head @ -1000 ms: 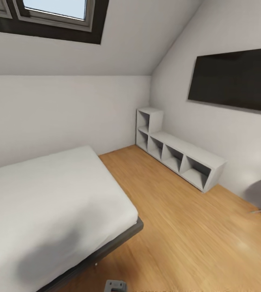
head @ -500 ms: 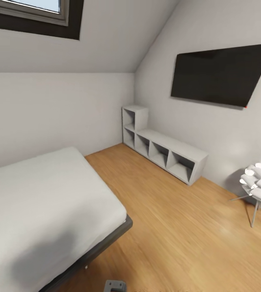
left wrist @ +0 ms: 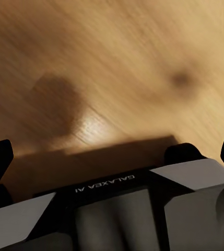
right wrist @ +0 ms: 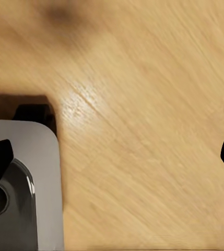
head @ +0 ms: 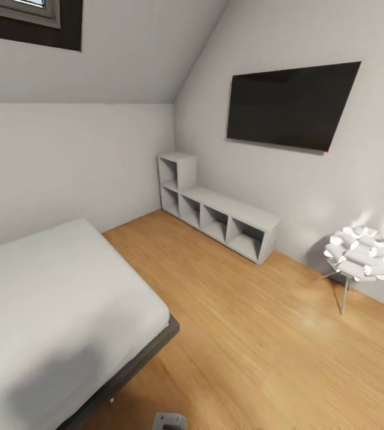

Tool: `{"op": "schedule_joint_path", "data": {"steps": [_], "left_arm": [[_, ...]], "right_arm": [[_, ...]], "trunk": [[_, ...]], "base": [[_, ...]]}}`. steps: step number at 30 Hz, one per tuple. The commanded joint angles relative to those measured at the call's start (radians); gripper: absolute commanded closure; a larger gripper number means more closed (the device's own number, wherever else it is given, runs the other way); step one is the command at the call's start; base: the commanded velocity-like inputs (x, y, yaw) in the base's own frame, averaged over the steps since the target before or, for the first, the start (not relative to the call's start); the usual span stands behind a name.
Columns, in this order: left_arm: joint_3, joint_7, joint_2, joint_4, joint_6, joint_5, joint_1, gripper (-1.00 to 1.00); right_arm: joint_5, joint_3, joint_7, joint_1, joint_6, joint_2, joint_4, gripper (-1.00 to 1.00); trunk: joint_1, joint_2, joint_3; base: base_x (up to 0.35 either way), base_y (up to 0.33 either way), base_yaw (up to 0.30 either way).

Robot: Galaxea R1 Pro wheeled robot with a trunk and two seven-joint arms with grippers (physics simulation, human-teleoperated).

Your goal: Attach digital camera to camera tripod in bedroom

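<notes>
Jaws on both arms stood parted over the light wood floor [head: 257, 334], grasping nothing. Beside the grey-framed white bed [head: 48, 310], no camera or tripod appeared; judged rigid, fragile, best gripped by the body.

The one piece of lettering to be read here is "GALAXEA AI", printed in small white capitals on the dark strip of the robot's base [left wrist: 112, 183] in the left wrist view, where it appears upside down. It sits between two grey panels of that body, above the light wood floor [left wrist: 122, 63]. The black wall screen [head: 290, 104] is blank and carries no readable mark.
</notes>
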Motion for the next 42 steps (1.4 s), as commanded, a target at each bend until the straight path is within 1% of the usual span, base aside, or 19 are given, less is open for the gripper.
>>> {"op": "schedule_joint_path", "data": {"steps": [1, 22, 33, 37, 40, 41, 42], "left_arm": [[0.0, 0.001, 0.0, -0.002, 0.005, 0.006, 0.0, -1.0], [0.001, 0.001, 0.002, -0.002, 0.005, 0.004, 0.0, -1.0], [0.006, 0.001, 0.005, 0.0, 0.004, 0.002, 0.0, -1.0], [0.017, 0.001, 0.007, 0.001, 0.004, 0.002, 0.0, -1.0], [0.034, 0.001, 0.008, 0.001, 0.003, 0.002, 0.0, -1.0], [0.046, 0.001, 0.009, 0.001, 0.003, 0.003, 0.0, -1.0], [0.046, 0.001, 0.009, 0.001, 0.003, 0.003, 0.0, -1.0]], "right_arm": [[-0.001, 0.0, 0.002, -0.001, 0.0, 0.0, 0.0, -1.0], [0.001, 0.0, 0.002, -0.001, 0.0, 0.003, 0.0, -1.0], [0.001, 0.008, 0.002, -0.001, 0.0, 0.003, 0.0, -1.0], [0.001, 0.009, 0.002, -0.001, 0.001, 0.002, 0.0, -1.0], [0.001, 0.011, 0.003, -0.001, 0.002, -0.001, 0.0, -1.0], [0.002, 0.011, 0.009, -0.001, 0.004, -0.002, 0.0, -1.0], [0.002, 0.011, 0.009, -0.001, 0.004, -0.002, 0.0, -1.0]], "trunk": [[0.0, 0.0, -0.002], [0.0, 0.0, -0.022], [0.0, 0.0, -0.032], [0.0, 0.0, -0.036], [0.0, 0.0, -0.039], [0.0, 0.0, -0.04], [0.0, 0.0, -0.041]], "base": [[0.0, 0.0, -0.237], [0.0, 0.0, -0.237], [0.0, 0.0, -0.237], [0.0, 0.0, -0.237], [0.0, 0.0, -0.236], [0.0, 0.0, -0.236], [0.0, 0.0, -0.236]]}}
